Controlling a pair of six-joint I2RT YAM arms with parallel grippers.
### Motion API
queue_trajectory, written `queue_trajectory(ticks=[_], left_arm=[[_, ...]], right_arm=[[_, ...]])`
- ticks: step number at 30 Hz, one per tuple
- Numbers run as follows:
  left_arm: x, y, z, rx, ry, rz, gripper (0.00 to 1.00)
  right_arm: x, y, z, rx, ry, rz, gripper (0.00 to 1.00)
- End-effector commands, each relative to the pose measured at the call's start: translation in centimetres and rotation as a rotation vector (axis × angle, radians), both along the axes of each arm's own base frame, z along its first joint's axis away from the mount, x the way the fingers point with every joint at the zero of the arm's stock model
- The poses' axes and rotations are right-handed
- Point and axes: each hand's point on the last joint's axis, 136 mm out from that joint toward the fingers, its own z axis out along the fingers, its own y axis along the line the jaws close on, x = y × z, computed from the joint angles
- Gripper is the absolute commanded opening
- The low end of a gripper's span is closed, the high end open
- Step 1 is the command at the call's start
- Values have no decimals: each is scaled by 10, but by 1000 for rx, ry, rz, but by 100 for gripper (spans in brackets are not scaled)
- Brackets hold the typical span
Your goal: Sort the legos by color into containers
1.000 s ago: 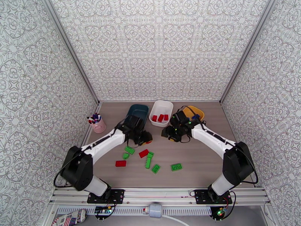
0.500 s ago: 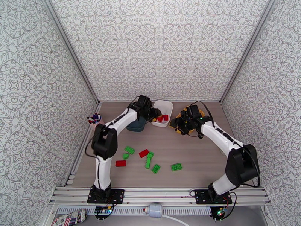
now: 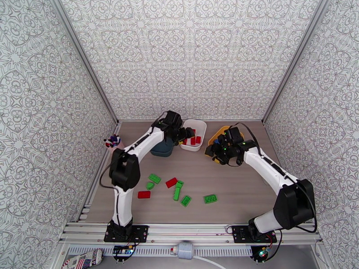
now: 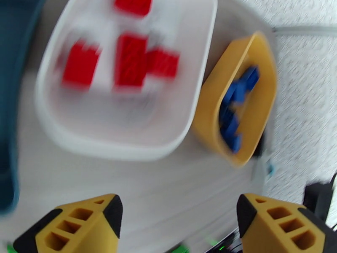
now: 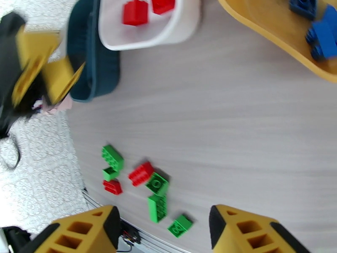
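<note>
My left gripper (image 3: pixel 188 132) hovers over the near edge of the white tray (image 3: pixel 203 125), open and empty (image 4: pixel 179 216). Inside the white tray (image 4: pixel 126 148) lie several red legos (image 4: pixel 130 60). To its right, the yellow tray (image 4: pixel 215 110) holds blue legos (image 4: pixel 234 110). My right gripper (image 3: pixel 212 151) sits at the near-left corner of the yellow tray (image 3: pixel 223 131), open with nothing between its fingers (image 5: pixel 164 226). Loose on the table lie green legos (image 3: pixel 178 190) and red legos (image 3: pixel 171 182). The dark teal tray (image 3: pixel 161 151) is partly under my left arm.
A pink cup of pens (image 3: pixel 113 143) stands by the left wall. The loose bricks cluster at the table's near middle (image 5: pixel 141 173), with a green one (image 3: pixel 210 198) farthest right. Patterned walls close in the back and sides.
My left arm swung from the loose pile to the white tray and its gripper opened, letting go of a red brick. My right gripper moved back toward the yellow tray.
</note>
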Motion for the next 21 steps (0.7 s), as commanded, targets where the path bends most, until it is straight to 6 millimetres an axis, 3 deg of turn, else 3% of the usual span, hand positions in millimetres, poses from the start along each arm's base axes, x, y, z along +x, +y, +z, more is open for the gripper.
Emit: queue_trajectory(ticks=[1, 6, 10, 16, 21], left_arm=[[-43, 34, 16, 134, -58, -40, 80], [-107, 81, -1, 285, -27, -54, 83], [-156, 109, -37, 372, 51, -62, 84], [-210, 113, -85, 487, 145, -141, 84], [-234, 109, -113, 527, 205, -194, 84]], right_arm=[[-21, 2, -9, -72, 14, 59, 62], [-41, 22, -21, -119, 29, 130, 63], [-56, 36, -31, -133, 41, 169, 63], [-74, 54, -37, -170, 45, 231, 64], [-86, 62, -41, -186, 53, 253, 65]])
